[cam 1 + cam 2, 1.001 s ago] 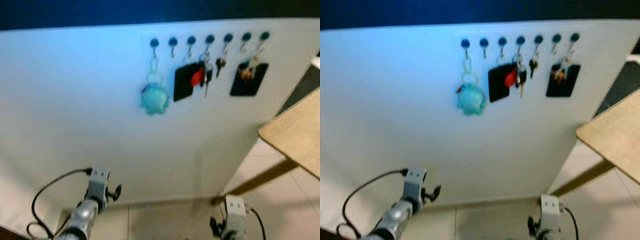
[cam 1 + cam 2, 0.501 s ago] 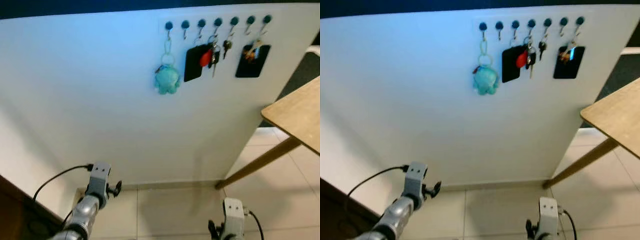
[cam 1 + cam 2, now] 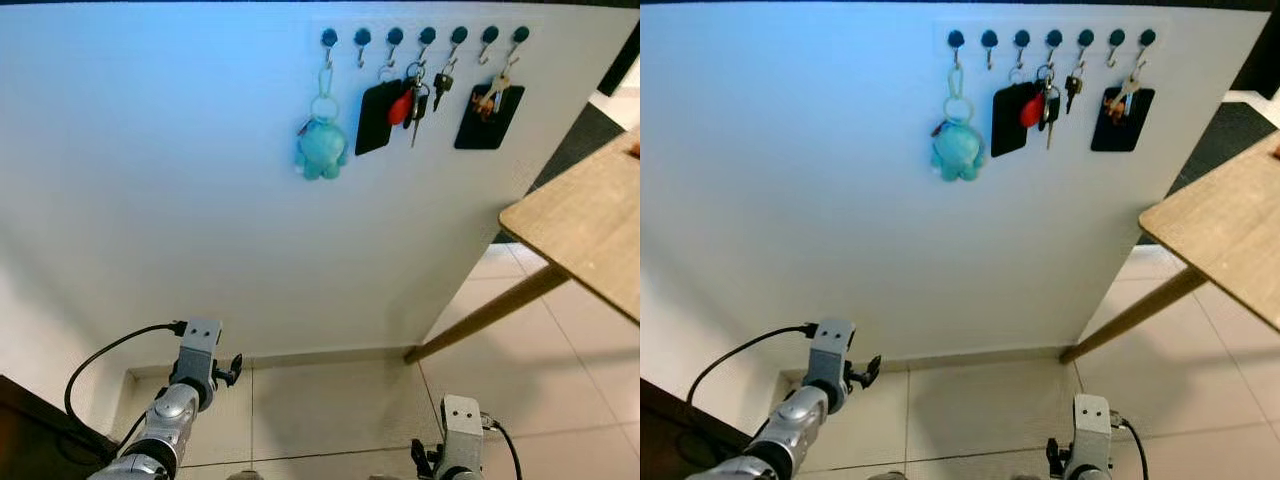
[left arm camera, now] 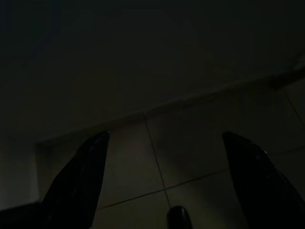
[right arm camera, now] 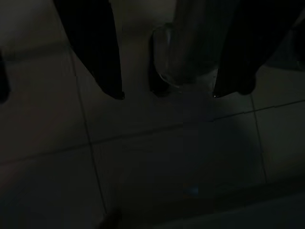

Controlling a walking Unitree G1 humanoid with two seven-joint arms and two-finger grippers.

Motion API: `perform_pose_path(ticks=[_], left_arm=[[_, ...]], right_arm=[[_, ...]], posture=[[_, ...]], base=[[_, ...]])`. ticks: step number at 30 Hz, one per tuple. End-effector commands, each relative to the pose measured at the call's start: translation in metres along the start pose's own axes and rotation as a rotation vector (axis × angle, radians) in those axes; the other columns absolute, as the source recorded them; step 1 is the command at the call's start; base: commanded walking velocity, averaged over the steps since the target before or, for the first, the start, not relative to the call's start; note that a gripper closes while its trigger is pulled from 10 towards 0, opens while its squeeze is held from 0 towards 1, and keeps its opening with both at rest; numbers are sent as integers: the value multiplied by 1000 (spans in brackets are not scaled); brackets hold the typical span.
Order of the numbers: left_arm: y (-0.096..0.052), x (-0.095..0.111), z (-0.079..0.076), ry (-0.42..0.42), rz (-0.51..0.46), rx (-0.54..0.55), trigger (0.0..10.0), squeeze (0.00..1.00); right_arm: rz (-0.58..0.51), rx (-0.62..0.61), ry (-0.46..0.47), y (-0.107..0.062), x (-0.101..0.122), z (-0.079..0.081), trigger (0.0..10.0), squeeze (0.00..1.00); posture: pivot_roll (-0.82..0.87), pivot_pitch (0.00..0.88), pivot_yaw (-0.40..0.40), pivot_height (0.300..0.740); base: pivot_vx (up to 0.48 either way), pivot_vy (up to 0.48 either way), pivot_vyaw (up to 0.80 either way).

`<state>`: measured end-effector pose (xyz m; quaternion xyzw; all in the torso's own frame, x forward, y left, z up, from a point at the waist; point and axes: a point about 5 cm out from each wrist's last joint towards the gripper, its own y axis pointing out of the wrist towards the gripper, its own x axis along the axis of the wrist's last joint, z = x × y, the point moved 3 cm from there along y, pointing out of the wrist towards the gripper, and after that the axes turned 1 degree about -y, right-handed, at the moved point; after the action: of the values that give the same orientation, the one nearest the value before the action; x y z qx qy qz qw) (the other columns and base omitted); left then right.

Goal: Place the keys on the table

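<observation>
Keys [image 3: 415, 95] hung from a hook on the white wall panel [image 3: 180, 180], between two black tags, well apart from your table [image 3: 590, 235]. Your left gripper [image 4: 167, 181] and right gripper [image 5: 164, 93] hung low over the floor tiles, fingers spread wide, holding nothing.

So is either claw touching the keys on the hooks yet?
Apart. The left eye view shows both arms low by the floor, the keys hanging high on the white board.

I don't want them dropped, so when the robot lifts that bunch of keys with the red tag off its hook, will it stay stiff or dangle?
The bunch of keys with the red tag would likely dangle and swing: it hangs loosely from a hook as several separate pieces. It looks small, so probably light.
</observation>
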<state>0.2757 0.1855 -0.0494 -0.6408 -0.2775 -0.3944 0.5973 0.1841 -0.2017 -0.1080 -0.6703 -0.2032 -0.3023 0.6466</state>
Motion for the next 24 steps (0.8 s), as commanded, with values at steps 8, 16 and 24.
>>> perform_pose_path(ticks=[8,16,24], left_arm=[[1,-3,4,-10,33,65,10000,0],[1,-5,1,19,45,50,10000,0],[1,-4,0,18,32,48,10000,0]], right_arm=[[8,-14,0,-1,-3,-6,10000,0],[-1,-4,-5,0,0,-3,10000,0],[0,7,-28,0,0,-1,10000,0]], posture=[[33,31,14,740],[34,33,16,740],[31,27,16,740]], base=[[0,0,0],[0,0,0],[0,0,0]])
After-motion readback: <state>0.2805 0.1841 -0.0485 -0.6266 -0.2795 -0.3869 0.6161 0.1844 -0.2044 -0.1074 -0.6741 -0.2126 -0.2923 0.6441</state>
